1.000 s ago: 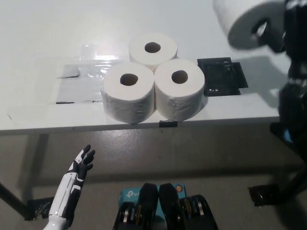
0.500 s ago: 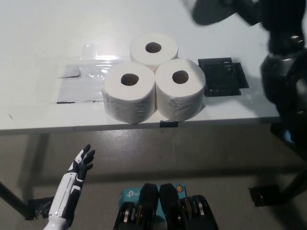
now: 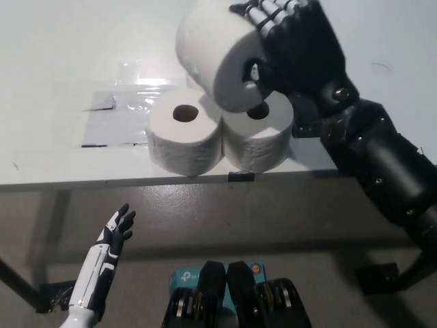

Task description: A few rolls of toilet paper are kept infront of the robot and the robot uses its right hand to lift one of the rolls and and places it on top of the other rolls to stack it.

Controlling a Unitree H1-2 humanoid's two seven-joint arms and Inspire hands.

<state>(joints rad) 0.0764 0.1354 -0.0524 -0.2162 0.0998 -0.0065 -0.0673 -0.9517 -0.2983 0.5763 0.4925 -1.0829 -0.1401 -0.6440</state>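
Low at the left, below the table edge: white left hand (image 3: 117, 231), at rest, fingers spread and pointing up, nothing in it. Above it, white table (image 3: 54, 61), with a strip of clear tape or plastic film (image 3: 119, 109) stuck flat on the top, glossy, dark patches at its left end. Just right of the film: front left roll (image 3: 184, 139), upright on its end, core hole facing up, side touching the front right roll (image 3: 258, 142), likewise upright near the table's front edge. Behind that pair, mostly hidden: a third standing roll, only slivers showing, position otherwise hard to tell. Over the group, in the air and tilted on its side: lifted roll (image 3: 217, 55), core hole turned toward the camera and to the right, overlapping the back of the two front rolls in the view, contact with them not discernible. Wrapped around its right side: black right hand (image 3: 290, 41), fingers curled over the top, thumb at the core, grasping the roll. Farther right, black forearm (image 3: 382, 160) running down to the bottom right corner.
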